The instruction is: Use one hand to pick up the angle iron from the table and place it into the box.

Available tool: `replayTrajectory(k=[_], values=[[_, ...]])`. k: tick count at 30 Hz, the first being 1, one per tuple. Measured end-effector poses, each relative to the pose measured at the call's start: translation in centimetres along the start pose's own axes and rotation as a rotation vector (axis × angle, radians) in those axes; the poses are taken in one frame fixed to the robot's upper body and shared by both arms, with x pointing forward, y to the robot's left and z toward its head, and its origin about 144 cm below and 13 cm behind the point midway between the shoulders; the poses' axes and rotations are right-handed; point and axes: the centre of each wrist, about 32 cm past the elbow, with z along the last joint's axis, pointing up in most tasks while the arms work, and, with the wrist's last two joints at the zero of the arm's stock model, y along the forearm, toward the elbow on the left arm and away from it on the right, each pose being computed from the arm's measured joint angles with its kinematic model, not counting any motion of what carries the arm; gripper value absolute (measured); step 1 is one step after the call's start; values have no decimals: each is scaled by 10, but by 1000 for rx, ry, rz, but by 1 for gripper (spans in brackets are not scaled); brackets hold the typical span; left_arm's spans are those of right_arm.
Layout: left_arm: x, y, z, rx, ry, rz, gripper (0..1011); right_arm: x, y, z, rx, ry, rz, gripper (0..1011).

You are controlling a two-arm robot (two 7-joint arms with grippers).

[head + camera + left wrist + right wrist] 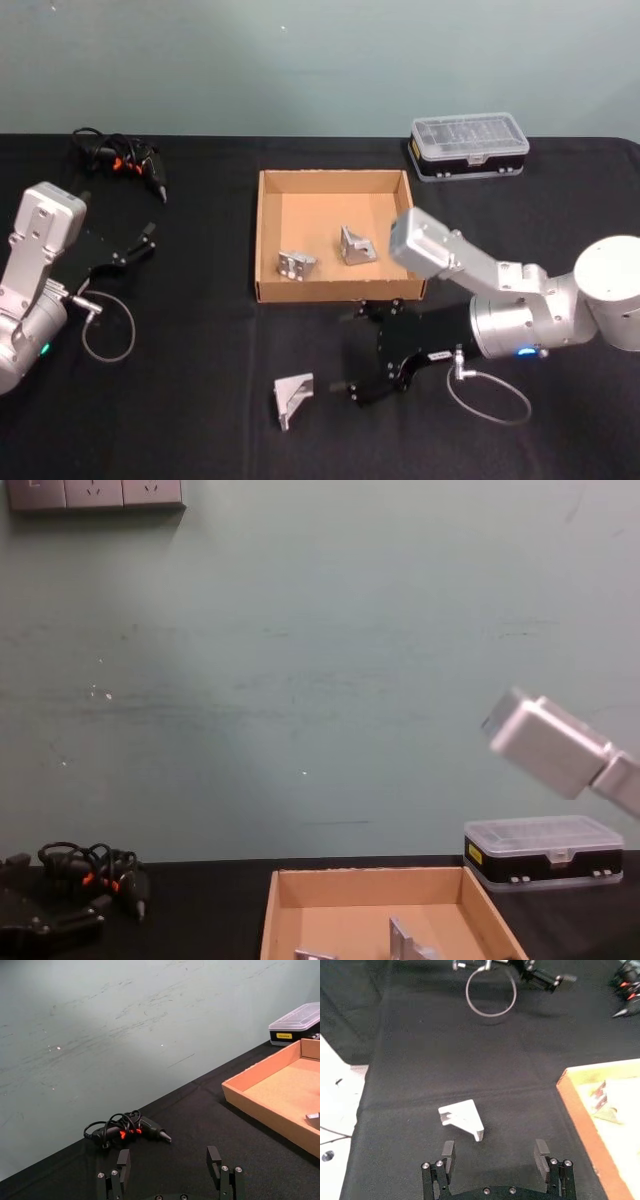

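angle iron (293,397): lying on the surface (200,420) near its front edge, in front of the box's front left corner.
right end effector (352,352): fingers spread wide, holding nothing, just beside the angle iron and facing it, not touching it.
box (258,240): mid surface, toward the back edge, with two more brackets (296,264) lying inside.
left end effector (140,243): wide open, empty, near the left edge.

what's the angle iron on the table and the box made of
The angle iron looks like metal, probably aluminium or steel: pale silver-grey with a dull sheen. The box looks like plain cardboard: matte tan, low thin walls.
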Motion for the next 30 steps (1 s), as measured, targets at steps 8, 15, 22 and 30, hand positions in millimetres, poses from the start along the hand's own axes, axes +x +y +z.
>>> replayTrajectory(k=[8,15,22,30], values=[[0,0,0,0,0,0,1000,0,13,-2,-23,-2,32,1004],[0,0,0,0,0,0,1000,0,24,0,-25,-14,65,1004],[0,0,0,0,0,0,1000,0,34,0,-29,-27,99,1004],[0,0,0,0,0,0,1000,2,42,-1,-34,-31,120,1004]])
